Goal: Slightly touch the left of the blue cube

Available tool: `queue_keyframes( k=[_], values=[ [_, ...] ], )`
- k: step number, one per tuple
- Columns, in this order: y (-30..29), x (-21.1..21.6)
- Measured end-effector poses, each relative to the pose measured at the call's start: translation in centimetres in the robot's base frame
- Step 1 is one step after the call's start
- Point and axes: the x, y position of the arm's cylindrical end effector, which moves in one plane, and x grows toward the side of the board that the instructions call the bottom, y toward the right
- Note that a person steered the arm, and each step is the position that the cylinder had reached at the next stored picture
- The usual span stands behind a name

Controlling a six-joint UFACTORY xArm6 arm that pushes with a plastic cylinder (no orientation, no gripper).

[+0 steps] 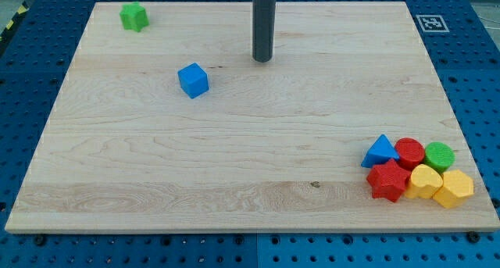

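The blue cube (193, 80) sits on the wooden board (234, 159), left of the middle and toward the view's top. My tip (262, 60) is the lower end of a dark rod that comes down from the view's top edge. It stands to the right of the blue cube and a little above it in the view, well apart from it and touching no block.
A green star-like block (133, 17) lies at the top left corner. At the bottom right is a tight cluster: a blue triangle (380, 151), a red cylinder (409, 153), a green cylinder (439, 155), a red star (388, 180), a yellow heart-like block (426, 180) and a yellow hexagon (454, 188).
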Motion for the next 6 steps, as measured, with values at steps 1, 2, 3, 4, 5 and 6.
queue_keyframes(
  k=[1, 2, 3, 4, 5, 6],
  values=[
    [-1.2, 0.0],
    [-2.5, 0.0],
    [-3.1, 0.1],
    [-3.6, 0.1],
    [-4.7, 0.2],
    [-7.9, 0.2]
  ],
)
